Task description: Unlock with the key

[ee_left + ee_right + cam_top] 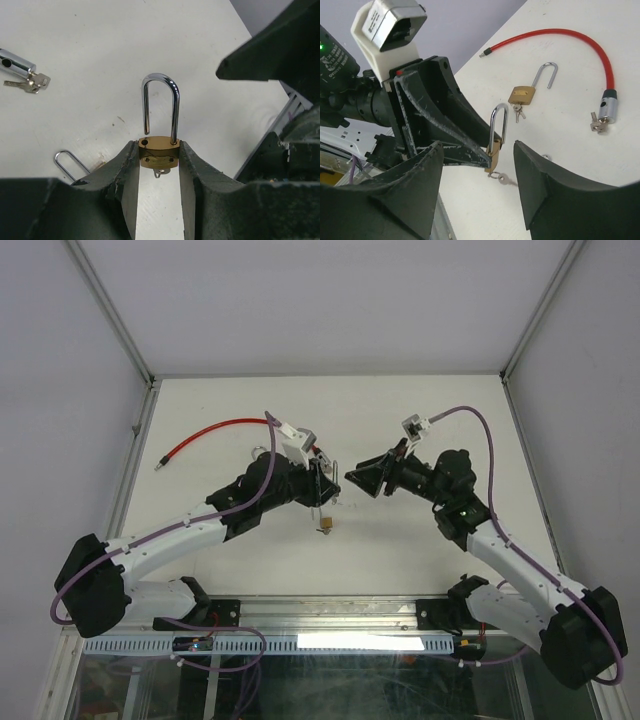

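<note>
My left gripper is shut on a small brass padlock, one finger on each side of its body, holding it above the table. The steel shackle points away from the wrist, and one leg stands out of its hole. A key hangs from the bottom of the lock. In the right wrist view the same padlock and key sit between and beyond my right gripper, which is open and touches neither. In the top view both grippers meet mid-table, left and right.
A second brass padlock with an open shackle and keys lies on the table behind. A red cable lock with a chrome head and keys lies at the far left, its cable curving across the table. White walls enclose the table.
</note>
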Controlling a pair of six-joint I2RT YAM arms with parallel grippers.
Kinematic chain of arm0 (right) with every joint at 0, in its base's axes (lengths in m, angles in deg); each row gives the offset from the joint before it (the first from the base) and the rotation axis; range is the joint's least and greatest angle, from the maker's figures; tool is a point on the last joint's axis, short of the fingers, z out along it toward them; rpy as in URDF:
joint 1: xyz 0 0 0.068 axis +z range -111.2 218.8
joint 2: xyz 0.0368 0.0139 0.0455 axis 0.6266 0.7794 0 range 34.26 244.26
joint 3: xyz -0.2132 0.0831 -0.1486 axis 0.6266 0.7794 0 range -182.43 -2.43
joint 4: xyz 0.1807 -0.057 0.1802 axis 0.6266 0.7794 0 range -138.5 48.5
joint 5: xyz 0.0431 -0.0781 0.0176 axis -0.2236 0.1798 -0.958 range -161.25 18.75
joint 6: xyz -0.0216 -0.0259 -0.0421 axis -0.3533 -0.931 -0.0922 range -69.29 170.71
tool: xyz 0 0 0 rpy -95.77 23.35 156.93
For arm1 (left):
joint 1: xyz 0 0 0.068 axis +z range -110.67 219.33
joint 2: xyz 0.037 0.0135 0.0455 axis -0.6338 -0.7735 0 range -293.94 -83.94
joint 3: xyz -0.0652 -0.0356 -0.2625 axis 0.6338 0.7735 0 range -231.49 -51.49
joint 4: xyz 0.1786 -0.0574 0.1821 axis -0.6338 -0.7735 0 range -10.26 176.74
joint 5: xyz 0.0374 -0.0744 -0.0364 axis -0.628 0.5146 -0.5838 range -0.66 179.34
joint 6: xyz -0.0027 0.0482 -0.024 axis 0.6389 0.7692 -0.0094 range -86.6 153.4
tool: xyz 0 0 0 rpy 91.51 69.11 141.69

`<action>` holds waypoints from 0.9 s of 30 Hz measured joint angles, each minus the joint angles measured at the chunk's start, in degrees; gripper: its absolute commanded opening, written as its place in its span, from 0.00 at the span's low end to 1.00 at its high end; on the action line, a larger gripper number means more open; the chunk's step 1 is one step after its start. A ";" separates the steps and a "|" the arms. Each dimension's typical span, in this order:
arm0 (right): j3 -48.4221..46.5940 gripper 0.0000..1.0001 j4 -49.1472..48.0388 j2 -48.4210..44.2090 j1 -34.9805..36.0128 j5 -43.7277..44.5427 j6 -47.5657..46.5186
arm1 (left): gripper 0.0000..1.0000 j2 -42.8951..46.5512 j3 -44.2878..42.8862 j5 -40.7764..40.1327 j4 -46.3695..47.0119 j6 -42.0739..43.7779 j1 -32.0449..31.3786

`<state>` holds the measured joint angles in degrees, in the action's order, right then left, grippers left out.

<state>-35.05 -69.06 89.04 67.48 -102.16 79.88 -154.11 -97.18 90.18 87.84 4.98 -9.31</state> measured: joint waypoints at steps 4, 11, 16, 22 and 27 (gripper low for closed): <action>-3.28 0.63 1.53 2.97 0.02 -0.26 -0.81 | 0.04 -0.09 -0.61 2.95 -1.20 3.78 -0.13; -5.44 0.58 1.60 10.54 0.96 -0.68 -0.17 | 0.04 -2.08 -2.12 5.42 -1.81 6.49 -1.01; -5.46 0.30 0.98 13.53 1.99 -1.84 0.94 | 0.07 -2.73 -2.49 5.70 -2.14 6.93 -1.31; -5.33 0.00 -0.31 14.14 2.16 -3.48 2.23 | 0.38 -2.73 -2.51 5.31 -2.10 6.75 -1.31; -3.54 0.00 -0.96 12.55 2.05 -3.80 2.27 | 0.86 -2.69 -2.25 5.14 -1.42 5.49 -1.31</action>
<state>-38.59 -70.02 101.59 69.54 -105.97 82.16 -156.80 -99.43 95.32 86.42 10.46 -10.63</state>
